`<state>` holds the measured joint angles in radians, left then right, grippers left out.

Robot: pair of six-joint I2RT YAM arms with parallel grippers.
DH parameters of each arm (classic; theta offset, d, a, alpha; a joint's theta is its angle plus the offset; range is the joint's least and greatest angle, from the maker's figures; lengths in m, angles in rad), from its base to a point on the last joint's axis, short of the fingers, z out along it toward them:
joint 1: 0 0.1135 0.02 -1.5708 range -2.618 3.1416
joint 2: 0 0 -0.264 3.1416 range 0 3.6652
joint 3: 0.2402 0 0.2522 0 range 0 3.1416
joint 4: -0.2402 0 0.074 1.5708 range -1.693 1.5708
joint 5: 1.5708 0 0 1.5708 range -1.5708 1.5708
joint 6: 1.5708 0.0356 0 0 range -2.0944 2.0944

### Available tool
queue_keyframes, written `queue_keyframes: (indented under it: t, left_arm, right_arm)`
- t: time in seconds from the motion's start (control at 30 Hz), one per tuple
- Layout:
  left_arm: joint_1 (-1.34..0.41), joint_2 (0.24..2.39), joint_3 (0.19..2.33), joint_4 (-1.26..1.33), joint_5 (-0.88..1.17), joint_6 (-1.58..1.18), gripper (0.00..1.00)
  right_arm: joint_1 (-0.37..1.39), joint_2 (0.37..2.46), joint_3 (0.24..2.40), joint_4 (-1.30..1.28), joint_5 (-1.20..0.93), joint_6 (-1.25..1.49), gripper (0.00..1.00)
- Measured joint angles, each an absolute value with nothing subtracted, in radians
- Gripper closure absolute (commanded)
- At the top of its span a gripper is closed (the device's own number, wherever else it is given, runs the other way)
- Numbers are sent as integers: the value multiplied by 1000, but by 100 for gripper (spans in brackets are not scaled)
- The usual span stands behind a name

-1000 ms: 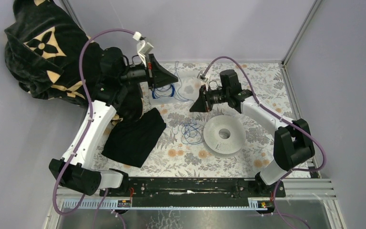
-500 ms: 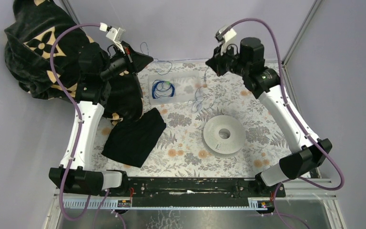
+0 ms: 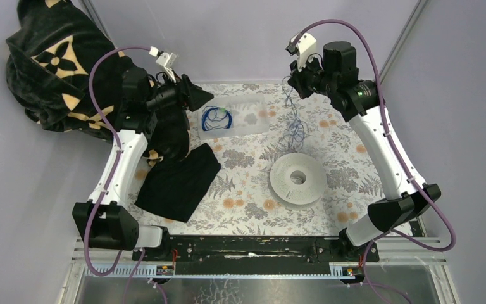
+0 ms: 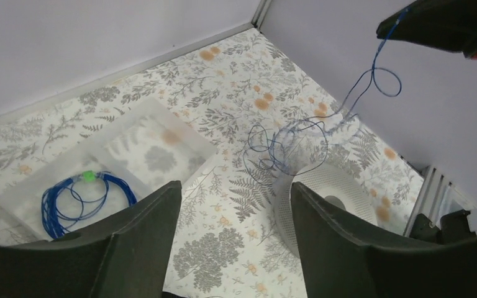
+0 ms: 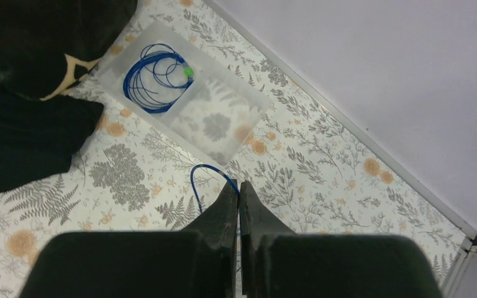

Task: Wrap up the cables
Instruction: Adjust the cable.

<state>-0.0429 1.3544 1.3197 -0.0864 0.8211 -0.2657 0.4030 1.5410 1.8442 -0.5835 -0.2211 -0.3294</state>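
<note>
So far one coiled cable (image 3: 217, 117) sits in the tray (image 3: 252, 121), while the right jaws pinch a tangled cable (image 3: 296, 126) aloft, unwrapped, and the left jaws gape empty.

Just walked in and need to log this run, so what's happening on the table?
The right gripper, jaws shut, holds a thin blue cable up high; it hangs in a loose tangle down by the spool. The left gripper hovers open near the tray, where a coil lies already wound.
</note>
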Motion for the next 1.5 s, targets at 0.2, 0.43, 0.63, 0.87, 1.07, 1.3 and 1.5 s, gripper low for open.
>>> queue_keyframes:
  t: [0.2,0.43,0.63,0.87,1.07,1.3,1.5]
  left_arm:
    - [-94,1359,1320,-104,889,-116,9]
    - [-278,1397,1320,-144,947,102,2]
    - [-354,1467,1320,-178,924,183,8]
    - [-488,1477,1289,-190,828,181,9]
    - [-537,1428,1242,-187,728,148,15]
    - [-555,1418,1242,-178,661,99,31]
    - [-582,1437,1245,-171,638,58,33]
  right_arm:
    - [403,1573,1940,-718,-276,-412,100]
    - [403,1577,2025,-803,-415,-402,100]
    - [403,1599,2114,-837,-500,-322,100]
    - [403,1608,2115,-835,-475,-193,100]
    - [403,1616,2098,-817,-421,-119,100]
    - [403,1619,2087,-817,-380,-75,100]
    - [403,1619,2063,-802,-366,-57,100]
